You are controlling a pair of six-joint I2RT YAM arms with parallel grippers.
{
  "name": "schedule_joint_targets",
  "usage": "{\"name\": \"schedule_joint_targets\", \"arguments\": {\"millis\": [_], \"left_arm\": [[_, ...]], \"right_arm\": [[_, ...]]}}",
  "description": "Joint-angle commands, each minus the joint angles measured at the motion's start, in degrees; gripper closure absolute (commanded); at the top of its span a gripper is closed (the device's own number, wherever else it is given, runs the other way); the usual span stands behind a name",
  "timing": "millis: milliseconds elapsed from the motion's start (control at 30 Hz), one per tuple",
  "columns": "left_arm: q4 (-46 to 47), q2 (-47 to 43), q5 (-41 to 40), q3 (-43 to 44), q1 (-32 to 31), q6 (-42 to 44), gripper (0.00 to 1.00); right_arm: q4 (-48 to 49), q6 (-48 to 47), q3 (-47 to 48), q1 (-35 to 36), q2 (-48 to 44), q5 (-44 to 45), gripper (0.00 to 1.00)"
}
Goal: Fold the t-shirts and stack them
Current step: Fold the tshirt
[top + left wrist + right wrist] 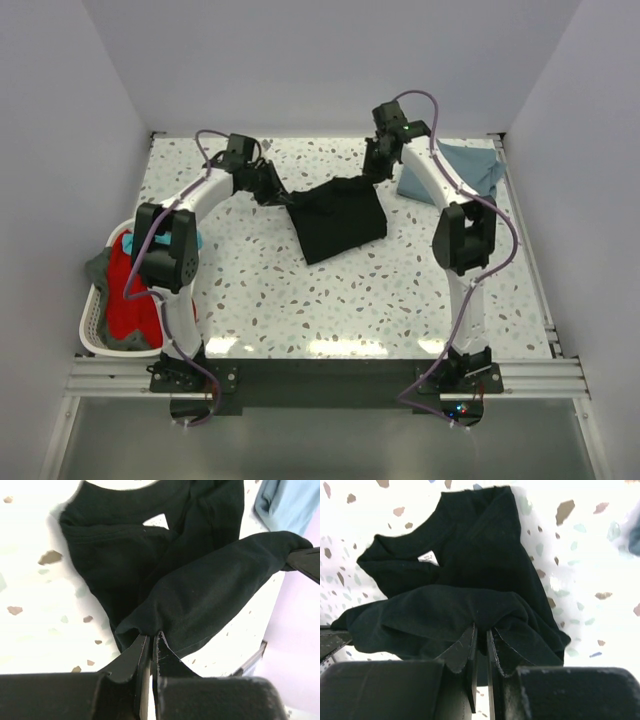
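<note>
The black t-shirt (338, 218) lies partly folded at the middle back of the table, its far edge lifted between both grippers. My left gripper (283, 196) is shut on its left end; the left wrist view shows the black t-shirt (200, 595) pinched between the fingertips (141, 642). My right gripper (372, 172) is shut on its right end; the right wrist view shows the black t-shirt (470, 605) with its white neck label (426, 557). The slate-blue t-shirt (460, 170) lies folded at the back right and shows in the left wrist view (285, 502).
A white laundry basket (100, 330) with red, grey and teal clothes hangs at the table's left edge. The speckled table (300, 310) is walled by white panels at the back and sides.
</note>
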Motion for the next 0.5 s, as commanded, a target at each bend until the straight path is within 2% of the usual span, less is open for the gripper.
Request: {"name": "schedule_joint_targets", "arguments": {"millis": [0, 33, 67, 100, 167, 200, 233, 333, 467], "left_arm": [[5.24, 0.1, -3.89, 2.12, 1.02, -2.25, 1.0], [6.99, 0.28, -4.16, 2.12, 1.19, -3.21, 0.93], [7.71, 0.54, -5.38, 2.64, 1.37, -3.74, 0.8], [9.71, 0.46, -6.44, 2.82, 1.63, -4.53, 0.57], [12.27, -0.59, -8.64, 2.91, 1.98, -5.33, 0.36], [13.85, -1.03, -10.65, 3.08, 2.25, -5.59, 0.22], [14.04, -1.47, -11.62, 3.43, 2.25, -5.16, 0.2], [12.2, -2.09, -12.6, 4.84, 2.25, -2.45, 0.18], [11.4, -5.33, -11.81, -2.07, 1.81, -0.68, 0.19]], "right_arm": [[7.08, 1.06, 3.56, -0.62, 1.32, -1.11, 1.0], [8.58, 1.41, 3.74, -0.7, 1.84, -1.9, 0.97], [10.16, 1.67, 4.0, -0.7, 2.98, -2.43, 0.88], [13.4, 2.63, 4.44, -0.96, 3.43, -2.87, 0.52], [16.67, 4.22, 4.7, -1.49, 4.04, -4.89, 0.25], [19.47, 5.79, 4.7, -1.84, 3.79, -5.42, 0.1], [20.89, 6.33, 4.53, -2.11, 3.17, -6.64, 0.01], [23.98, 4.85, 2.95, -2.2, 0.28, -7.09, 0.01], [24.68, 1.77, -2.49, -3.16, -4.03, -8.05, 0.01]]}}
